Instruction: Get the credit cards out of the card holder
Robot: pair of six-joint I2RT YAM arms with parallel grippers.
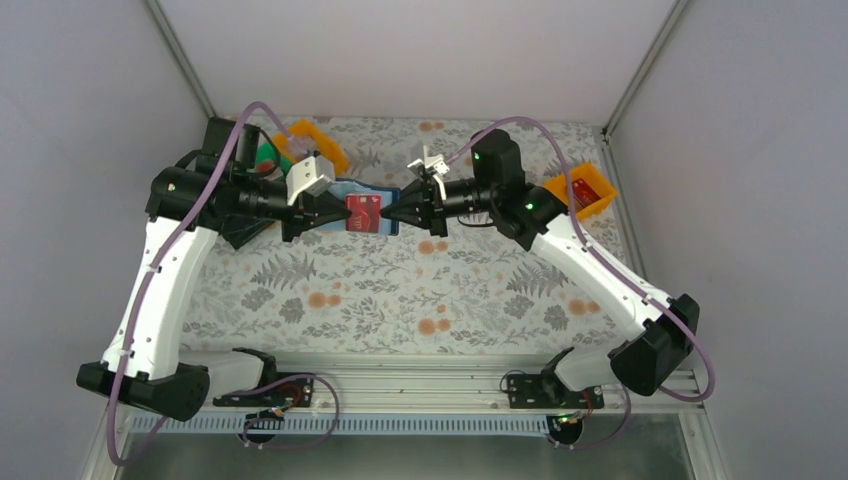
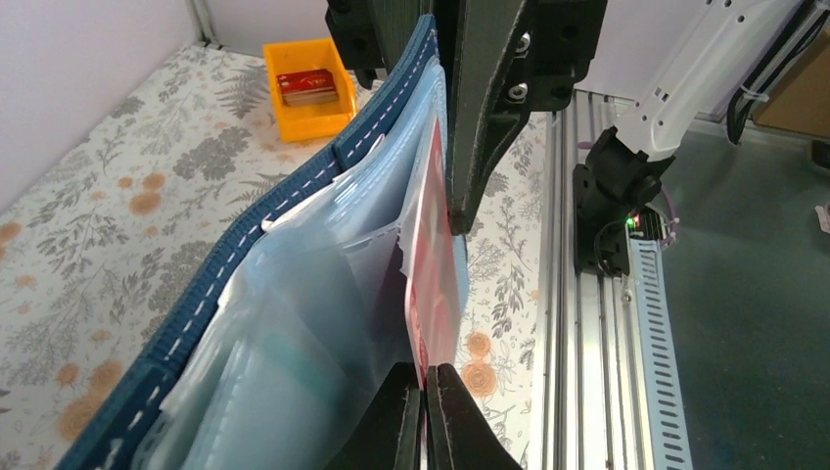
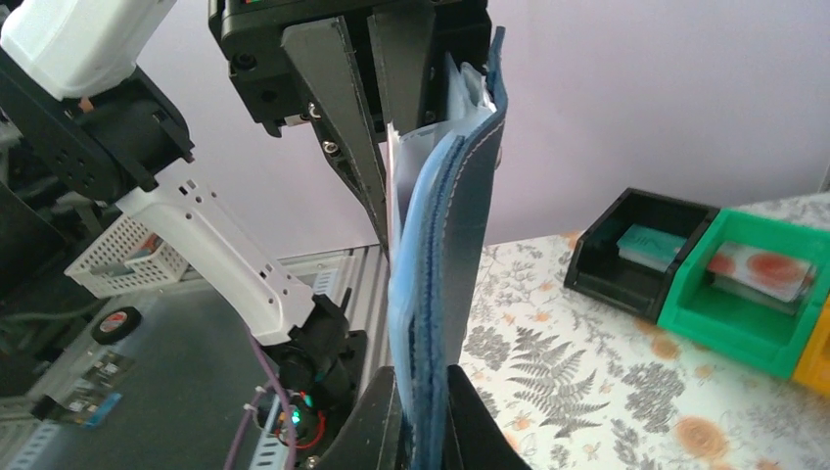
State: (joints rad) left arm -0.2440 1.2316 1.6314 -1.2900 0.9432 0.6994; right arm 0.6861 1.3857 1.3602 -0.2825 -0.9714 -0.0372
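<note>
Left gripper (image 2: pixel 424 406), its fingertips closest to the lens, is clenched on the near edge of a red credit card (image 2: pixel 436 264) that juts from a pocket of the card holder (image 2: pixel 225 284). Opposite, the right gripper (image 3: pixel 423 416) is clamped on the holder's far end. The navy cover and pale blue pockets are held on edge in the air above the flowered table (image 1: pixel 400 290). Seen from overhead, both arms meet nose to nose at the holder, and the card's long side lies along the line between them. On that showing, the card should come free by a straight pull away from the holder toward the left arm, with the right arm bracing. Sideways drift could snag the pocket mouth. Whether the holder's other pockets hold more cards cannot be told.
</note>
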